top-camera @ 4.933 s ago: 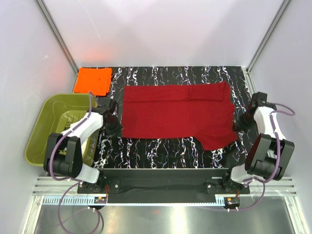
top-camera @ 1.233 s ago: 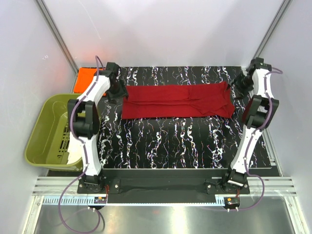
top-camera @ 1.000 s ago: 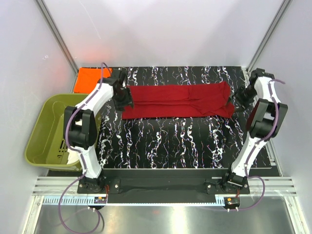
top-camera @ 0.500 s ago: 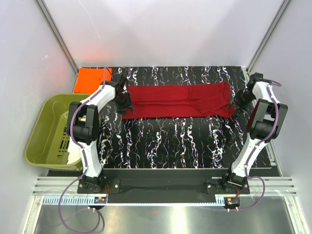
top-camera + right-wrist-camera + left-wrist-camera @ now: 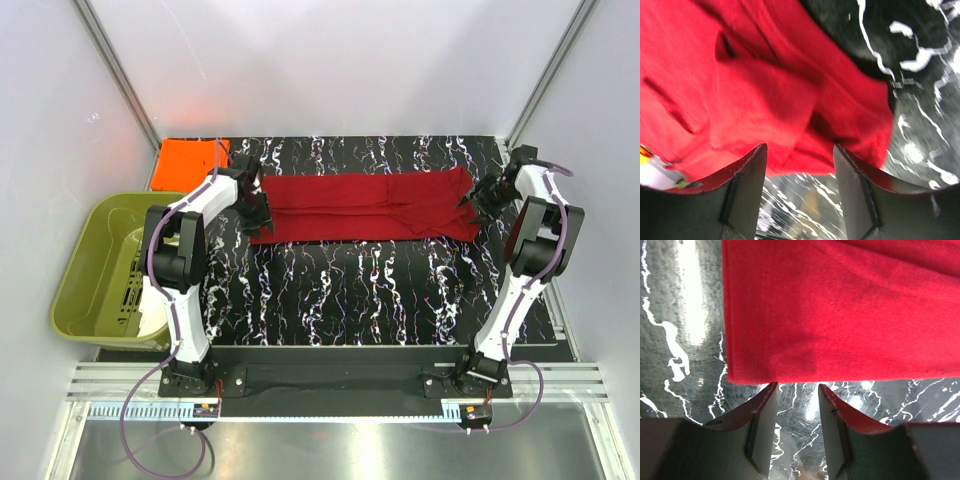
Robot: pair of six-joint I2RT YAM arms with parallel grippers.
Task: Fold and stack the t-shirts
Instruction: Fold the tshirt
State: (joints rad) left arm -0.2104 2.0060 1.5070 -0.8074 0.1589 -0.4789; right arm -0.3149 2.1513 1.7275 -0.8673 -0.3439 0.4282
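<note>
Nearest you, both arms rise from their bases at the front edge of the table (image 5: pixel 350 300) and reach far out, one up each side. Off the table's L side sits the green tub (image 5: pixel 78 285). Toward the back of the table, the red shirt (image 5: pixel 365 205) lies flat as a long band running L to R, folded over lengthwise. The left claw (image 5: pixel 258 212) is at the shirt's L end, by the near corner. The wrist cam shows its fingers (image 5: pixel 765 410) apart w/ only table btwn them and the hem just past the tips, so it's released, holding nothing. The right claw (image 5: pixel 470 203) is at the R end, where the cloth bunches into a loose flap. Its fingers (image 5: pixel 747 185) are spread too, nothing pinched, w/ cloth just beyond the tips. Farthest back, at the far L corner, the orange shirt (image 5: pixel 188 165) lies folded in a flat square, apart from the red one.
</note>
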